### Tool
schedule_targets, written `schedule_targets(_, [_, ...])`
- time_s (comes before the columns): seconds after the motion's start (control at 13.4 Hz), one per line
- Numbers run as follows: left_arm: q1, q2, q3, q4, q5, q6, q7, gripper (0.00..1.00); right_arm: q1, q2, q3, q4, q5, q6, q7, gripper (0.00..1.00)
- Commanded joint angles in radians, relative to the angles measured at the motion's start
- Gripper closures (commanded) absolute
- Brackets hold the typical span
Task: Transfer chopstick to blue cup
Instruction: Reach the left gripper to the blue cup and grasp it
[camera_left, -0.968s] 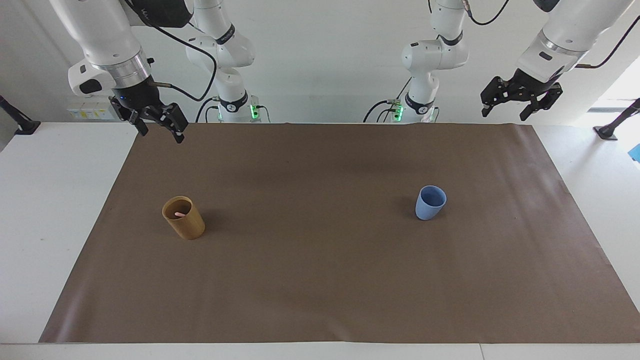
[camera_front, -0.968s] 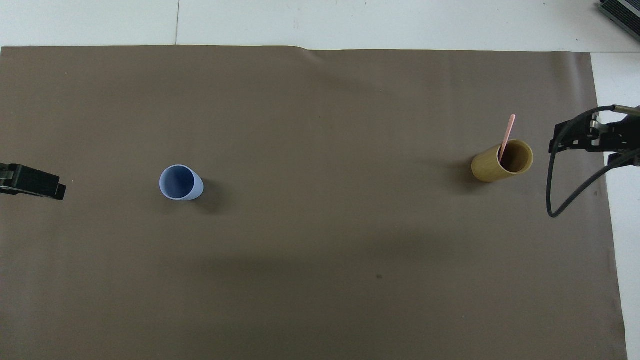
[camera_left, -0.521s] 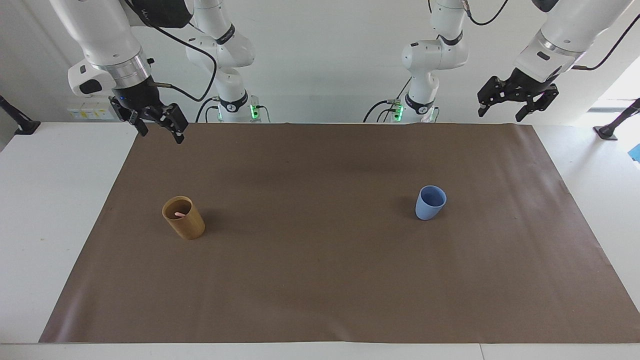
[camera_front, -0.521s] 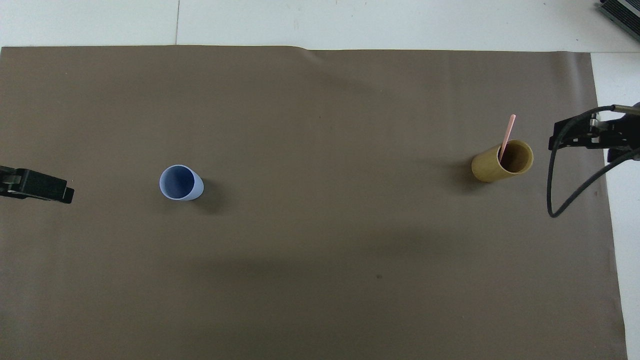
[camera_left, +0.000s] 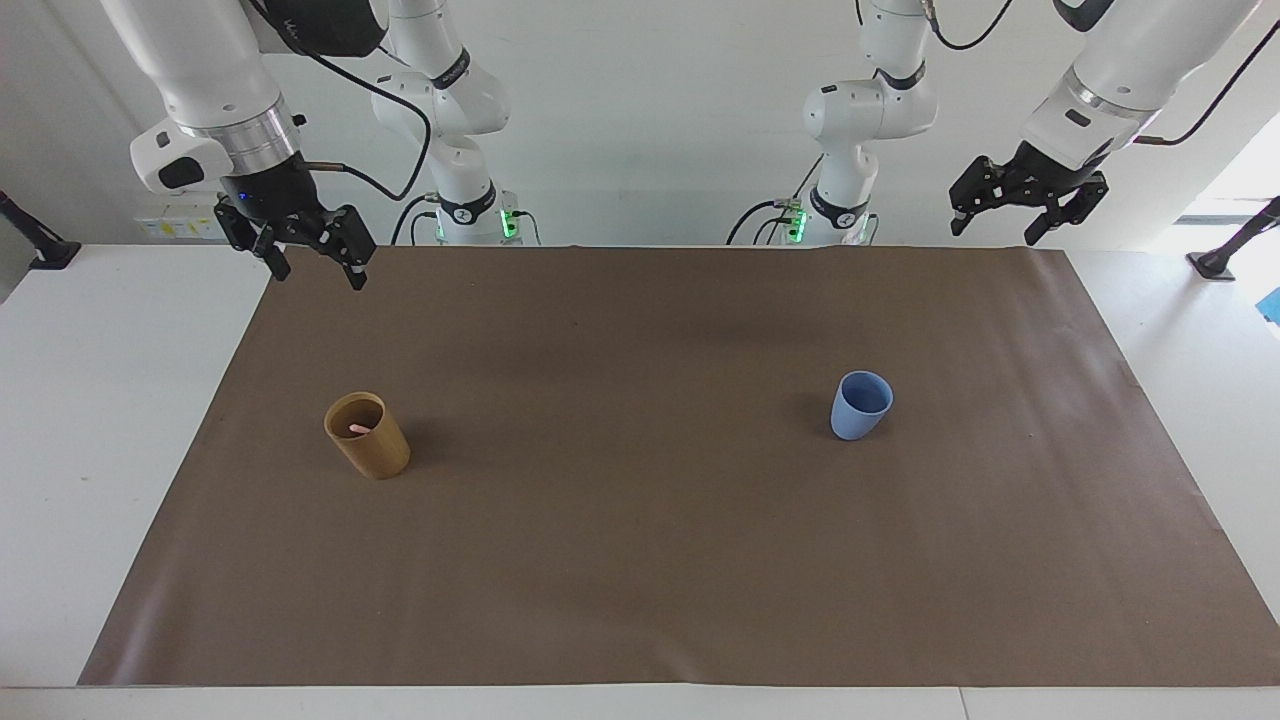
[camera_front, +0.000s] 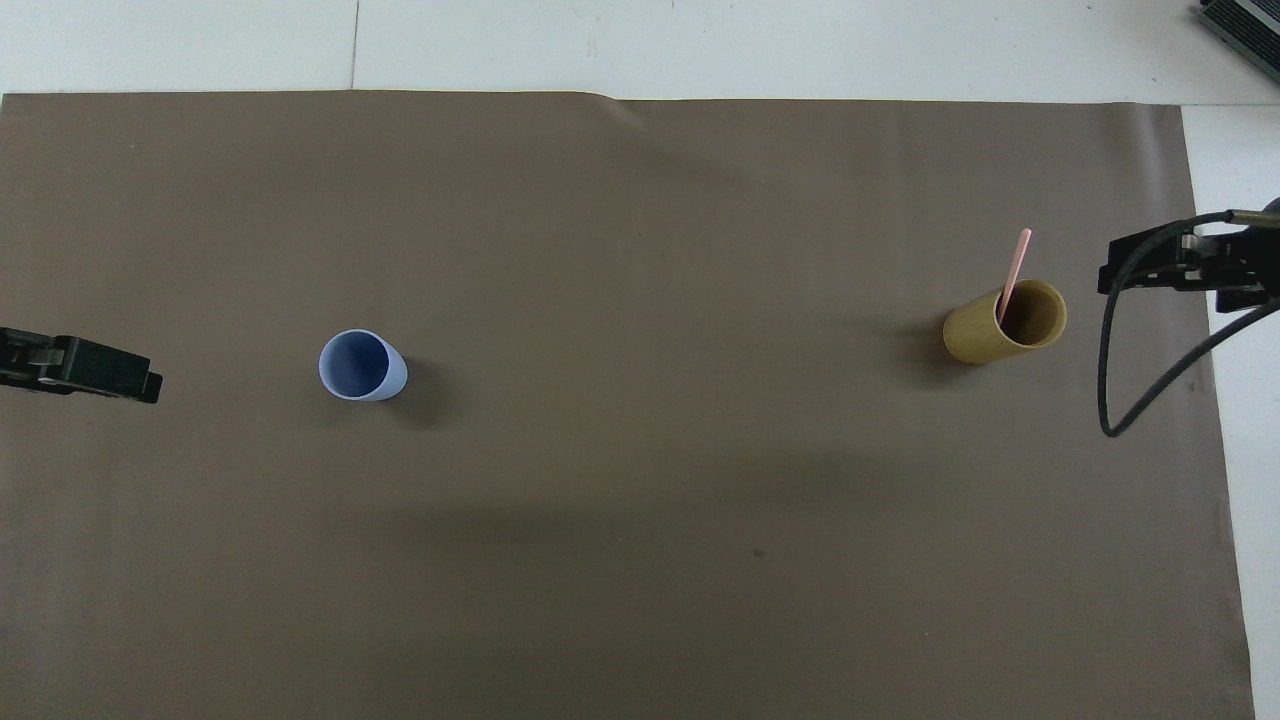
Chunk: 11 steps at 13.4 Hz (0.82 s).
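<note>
While both arms hang in the air, the chopstick (camera_front: 1014, 272) stands tilted in the tan cup (camera_left: 368, 436), toward the right arm's end of the brown mat (camera_left: 640, 560). Well apart from it, toward the left arm's end, the blue cup (camera_left: 860, 405) stands upright with nothing in it. Over its own corner of the mat, the right gripper (camera_left: 311, 262) has its fingers spread and bare. Over the mat's corner at its end, the left gripper (camera_left: 993, 228) is likewise spread and holds nothing.

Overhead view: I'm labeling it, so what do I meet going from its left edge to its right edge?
Left claw → blue cup → tan cup, a pink chopstick standing in it → right claw.
</note>
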Motion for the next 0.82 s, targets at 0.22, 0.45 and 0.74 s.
schedule_targets(0.22, [-0.048, -0.015, -0.008, -0.324, -0.01, 0.414, -0.167, 0.0, -0.021, -0.006, 0.005, -0.025, 0.005, 0.066, -0.041, 0.0])
schedule_targets(0.45, [-0.056, 0.043, -0.008, -0.36, -0.014, 0.542, -0.264, 0.0, -0.02, -0.01, 0.003, -0.028, 0.003, 0.064, -0.063, 0.0])
schedule_targets(0.74, [-0.094, 0.158, -0.006, -0.404, -0.019, 0.678, -0.378, 0.0, -0.017, -0.016, 0.005, -0.036, 0.003, 0.052, -0.077, 0.0])
